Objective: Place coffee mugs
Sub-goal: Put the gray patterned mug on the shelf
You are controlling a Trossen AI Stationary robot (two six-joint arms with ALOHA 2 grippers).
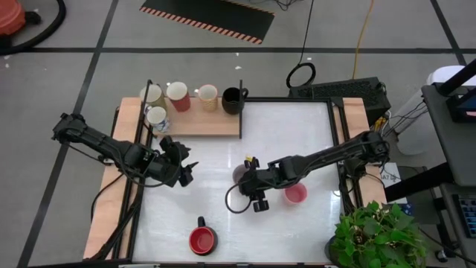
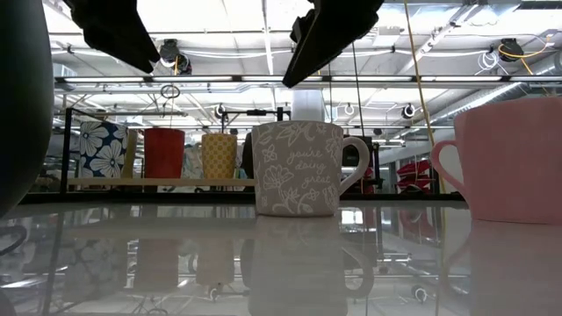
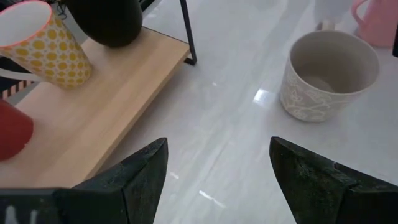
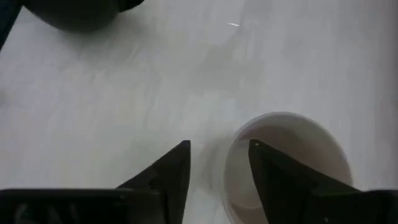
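Note:
A grey mug with a white flower pattern [image 2: 299,168] stands upright on the white table. My right gripper [image 4: 219,165] hovers open just above it [image 1: 251,180], one finger over the mug's mouth and one outside its rim [image 4: 227,155]; the low view shows a gap between them. My left gripper [image 3: 217,168] is open and holds nothing, high over the table [image 1: 187,173] beside the wooden shelf. A pink mug [image 1: 295,193] and a red mug [image 1: 202,240] stand on the table. On the shelf stand cream [image 1: 152,94], dark pink-red [image 1: 178,97], tan dotted [image 1: 207,97], black [image 1: 233,100] and white flowered [image 1: 157,117] mugs.
The wooden shelf [image 1: 216,125] with its black frame lies along the table's far left. The pink mug [image 2: 518,158] stands close to the right of the grey one. A potted plant [image 1: 375,238] sits at the near right corner. Bare white table lies between the two grippers.

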